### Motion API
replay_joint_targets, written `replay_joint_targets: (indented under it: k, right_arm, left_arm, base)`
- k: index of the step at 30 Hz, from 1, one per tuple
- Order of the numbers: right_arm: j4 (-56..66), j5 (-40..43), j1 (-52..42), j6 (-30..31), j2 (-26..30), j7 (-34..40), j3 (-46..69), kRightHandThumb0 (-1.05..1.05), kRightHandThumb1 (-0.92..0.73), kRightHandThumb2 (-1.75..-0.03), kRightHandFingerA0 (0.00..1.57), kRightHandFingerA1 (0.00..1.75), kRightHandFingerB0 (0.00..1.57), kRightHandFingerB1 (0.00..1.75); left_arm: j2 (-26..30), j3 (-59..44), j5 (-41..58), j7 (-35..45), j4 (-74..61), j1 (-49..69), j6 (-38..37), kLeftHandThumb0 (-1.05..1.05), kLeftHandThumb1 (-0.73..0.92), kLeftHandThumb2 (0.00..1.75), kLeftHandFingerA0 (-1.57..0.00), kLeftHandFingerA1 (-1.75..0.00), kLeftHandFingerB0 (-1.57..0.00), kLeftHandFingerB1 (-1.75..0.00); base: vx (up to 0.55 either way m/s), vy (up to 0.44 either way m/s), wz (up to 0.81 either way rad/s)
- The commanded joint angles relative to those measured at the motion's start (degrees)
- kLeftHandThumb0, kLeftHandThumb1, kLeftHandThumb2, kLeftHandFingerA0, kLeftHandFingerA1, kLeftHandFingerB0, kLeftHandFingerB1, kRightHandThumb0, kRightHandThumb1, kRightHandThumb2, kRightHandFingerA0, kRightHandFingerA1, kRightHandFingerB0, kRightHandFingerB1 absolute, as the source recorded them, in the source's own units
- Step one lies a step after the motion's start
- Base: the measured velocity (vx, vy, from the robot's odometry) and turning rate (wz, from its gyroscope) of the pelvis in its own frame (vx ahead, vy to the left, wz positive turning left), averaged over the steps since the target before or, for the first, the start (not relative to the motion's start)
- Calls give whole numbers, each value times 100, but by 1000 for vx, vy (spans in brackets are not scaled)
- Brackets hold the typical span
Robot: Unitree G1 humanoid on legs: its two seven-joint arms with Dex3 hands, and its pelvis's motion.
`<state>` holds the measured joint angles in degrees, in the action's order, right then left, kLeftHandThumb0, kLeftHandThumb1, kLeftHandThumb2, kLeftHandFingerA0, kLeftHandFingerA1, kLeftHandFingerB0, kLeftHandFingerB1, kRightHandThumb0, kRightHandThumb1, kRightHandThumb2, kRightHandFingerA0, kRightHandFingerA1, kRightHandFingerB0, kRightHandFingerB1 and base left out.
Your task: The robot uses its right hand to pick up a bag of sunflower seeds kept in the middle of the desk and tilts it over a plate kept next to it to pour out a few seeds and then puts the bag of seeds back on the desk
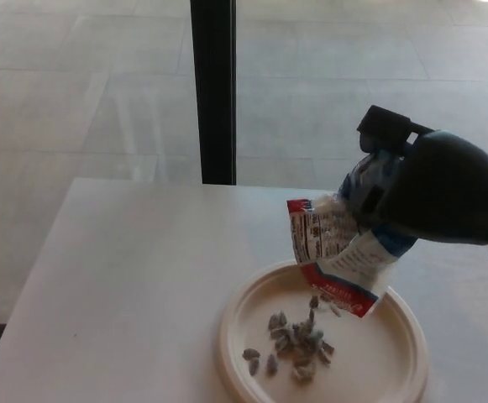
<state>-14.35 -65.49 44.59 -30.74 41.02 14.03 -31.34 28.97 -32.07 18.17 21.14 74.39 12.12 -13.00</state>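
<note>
Head view shows you the right hand (pixel 432 189) clamped on the bag of sunflower seeds (pixel 336 252), tilted mouth-down. Below it, seeds (pixel 294 344) lie heaped on the plate (pixel 239 336) resting on the table (pixel 126 277).

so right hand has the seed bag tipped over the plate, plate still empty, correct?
Not empty. The head view shows a small pile of seeds already on the plate, under the tipped bag held by the right hand.

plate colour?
Pale cream, plain, no pattern. The plate shows clearly in the head view, with dark sunflower seeds piled on it.
</note>
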Motion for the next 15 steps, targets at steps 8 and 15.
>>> replay_joint_targets:
  k: [8, 15]
  right_arm:
    - [426, 156, -335, 81, -207, -139, 181, -40, -45, -95, 128, 137, 84, 83]
    - [416, 1011, -1017, 429, -615, -871, 663, -29, -60, -62, 90, 168, 90, 96]
  left_arm:
    - [122, 23, -54, -57, 23, 34, -38, -84, 82, 65, -47, -55, -44, -39]
    - [75, 51, -81, -69, 27, 61, -74, -86, 81, 64, -46, -53, -44, -39]
  base:
    - [0, 0, 0]
    - [0, 0, 0]
